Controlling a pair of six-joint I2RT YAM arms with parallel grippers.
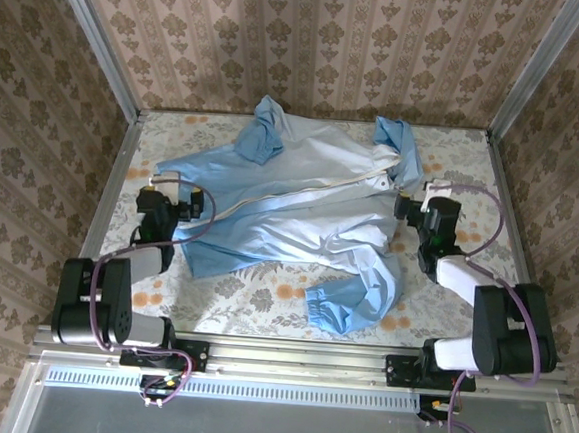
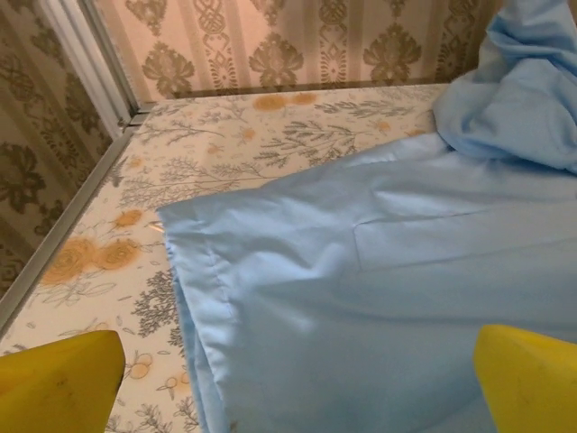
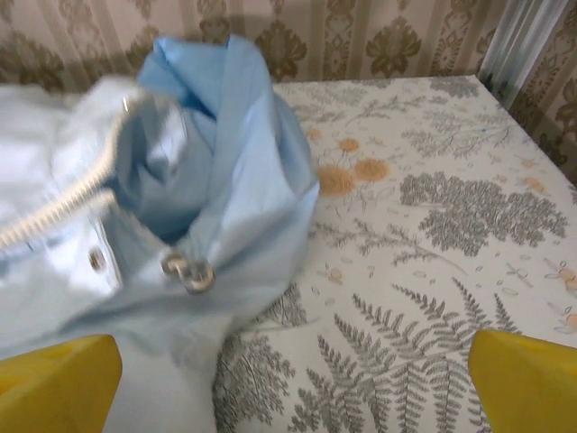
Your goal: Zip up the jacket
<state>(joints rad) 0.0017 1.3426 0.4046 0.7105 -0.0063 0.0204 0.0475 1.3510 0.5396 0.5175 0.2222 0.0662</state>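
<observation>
the jacket [image 1: 289, 217] lies rumpled across the middle of the floral table [image 1: 455, 154], its zipper strip [image 3: 63, 203] seemingly unjoined near the collar. the left gripper [image 1: 188, 204] hovers at the hem edge with fingers [image 2: 59, 379] spread wide. the right gripper [image 1: 403, 207], its arm folded inward, is likewise spread beside the collar.

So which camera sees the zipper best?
The right wrist view: the zipper is close up there, with its teeth clear. The top view shows it as a thin pale line across the jacket. The left wrist view shows plain blue cloth.
</observation>
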